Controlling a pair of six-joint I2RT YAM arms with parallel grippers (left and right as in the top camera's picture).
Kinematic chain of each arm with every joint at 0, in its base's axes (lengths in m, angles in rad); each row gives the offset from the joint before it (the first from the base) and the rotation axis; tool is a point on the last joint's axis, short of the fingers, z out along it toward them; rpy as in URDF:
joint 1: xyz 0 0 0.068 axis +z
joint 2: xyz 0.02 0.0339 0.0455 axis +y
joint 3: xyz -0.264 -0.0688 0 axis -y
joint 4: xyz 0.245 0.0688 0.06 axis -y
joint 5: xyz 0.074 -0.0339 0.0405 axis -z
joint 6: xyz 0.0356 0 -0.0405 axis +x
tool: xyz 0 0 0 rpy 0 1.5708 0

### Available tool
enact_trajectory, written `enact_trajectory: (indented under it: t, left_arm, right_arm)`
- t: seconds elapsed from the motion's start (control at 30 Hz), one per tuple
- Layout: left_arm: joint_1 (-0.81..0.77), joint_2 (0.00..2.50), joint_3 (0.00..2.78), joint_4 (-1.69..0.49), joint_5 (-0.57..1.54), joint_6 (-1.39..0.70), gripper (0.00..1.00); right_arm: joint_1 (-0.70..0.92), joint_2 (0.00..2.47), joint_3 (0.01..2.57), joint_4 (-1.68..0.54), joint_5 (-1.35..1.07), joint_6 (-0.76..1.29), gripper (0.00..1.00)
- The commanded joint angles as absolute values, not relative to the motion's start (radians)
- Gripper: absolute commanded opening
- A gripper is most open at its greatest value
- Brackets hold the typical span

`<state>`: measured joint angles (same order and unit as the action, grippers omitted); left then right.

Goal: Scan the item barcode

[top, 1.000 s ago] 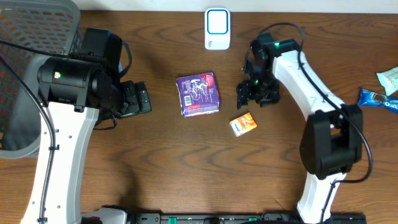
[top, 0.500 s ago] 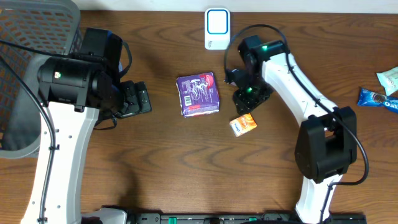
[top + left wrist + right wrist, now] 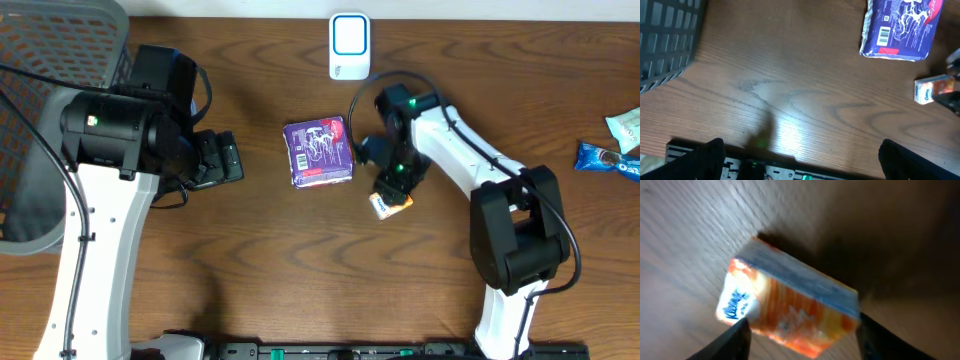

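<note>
Right gripper (image 3: 802, 332): jaws apart, hanging low right over the orange tissue pack (image 3: 790, 305) with one finger on each side of it. The wrist shot is pretty blurry, so no way to tell if either finger actually touches the pack.
Orange tissue pack: lying flat on the table (image 3: 300, 270), turned at an angle, white-and-blue logo end toward the lower left in the wrist view. From overhead it's just down and right of the purple packet (image 3: 319, 151), close but not touching.
Left gripper (image 3: 807, 157): jaws wide apart, nothing between them, hanging over bare wood well left of the purple packet.
Purple packet: flat in the middle of the table, and its barcode (image 3: 883, 36) faces up near one corner in the left wrist view.
Scanner (image 3: 349, 45): small white unit with a blue-framed window, at the far edge of the table, up past the purple packet.
Basket (image 3: 60, 60): grey mesh one, far left corner, beside the left arm.
Other snacks: a blue packet (image 3: 605, 158) and a pale teal one (image 3: 625, 126), way over at the right edge.
</note>
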<state>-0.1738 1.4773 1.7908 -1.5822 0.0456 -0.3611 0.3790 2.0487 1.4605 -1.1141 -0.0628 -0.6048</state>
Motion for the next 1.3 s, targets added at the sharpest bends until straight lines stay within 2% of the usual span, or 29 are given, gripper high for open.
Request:
enact_trajectory:
  t: [0.0,0.1,0.13,0.2,0.27,0.53,0.8,0.9,1.07,1.13,1.17,1.2,1.23,1.27]
  left_arm:
    - [-0.171,1.483,1.791,-1.585,0.033,-0.348,0.98]
    - [-0.171,1.483,1.791,-1.585,0.033,-0.348,0.98]
    - [-0.171,1.483,1.791,-1.585,0.033,-0.348,0.98]
    - [-0.171,1.483,1.791,-1.585,0.033,-0.348,0.98]
    - [-0.171,1.483,1.791,-1.585,0.033,-0.348,0.98]
    - [-0.171,1.483,1.791,-1.585,0.033,-0.348,0.98]
    - [-0.171,1.483,1.791,-1.585,0.033,-0.348,0.98]
    - [-0.171,1.483,1.791,-1.585,0.033,-0.348,0.98]
    - [-0.171,1.483,1.791,-1.585,0.033,-0.348,0.98]
    - [-0.171,1.483,1.791,-1.585,0.033,-0.348,0.98]
    - [-0.171,1.483,1.791,-1.585,0.033,-0.348,0.98]
    - [-0.171,1.483,1.791,-1.585,0.033,-0.348,0.98]
    - [-0.171,1.483,1.791,-1.585,0.033,-0.348,0.98]
    - [-0.171,1.483,1.791,-1.585,0.033,-0.348,0.98]
  right_arm:
    - [0.381,2.057,1.410,-1.058,-0.058,-0.663,0.58]
    - [0.381,2.057,1.403,-0.991,-0.058,-0.636,0.44]
    - [0.381,2.057,1.403,-0.964,-0.058,-0.613,0.32]
    - [0.381,2.057,1.403,-0.916,-0.057,-0.556,0.15]
    - [0.379,2.057,1.403,-0.872,-0.057,-0.465,0.02]
    - [0.339,2.057,1.403,-0.803,-0.053,-0.034,0.02]
    - [0.205,2.057,1.403,-0.824,-0.064,0.495,0.01]
    - [0.172,2.057,1.404,-0.841,-0.148,0.548,0.02]
    - [0.156,2.054,1.427,-0.891,-0.209,0.475,0.20]
    - [0.153,2.051,1.472,-0.951,-0.165,0.418,0.34]
    - [0.150,2.051,1.499,-0.979,-0.152,0.390,0.44]
    - [0.147,2.051,1.527,-1.006,-0.146,0.360,0.73]
    - [0.143,2.051,1.559,-1.031,-0.144,0.327,0.96]
    - [0.138,2.051,1.597,-1.054,-0.143,0.284,0.99]
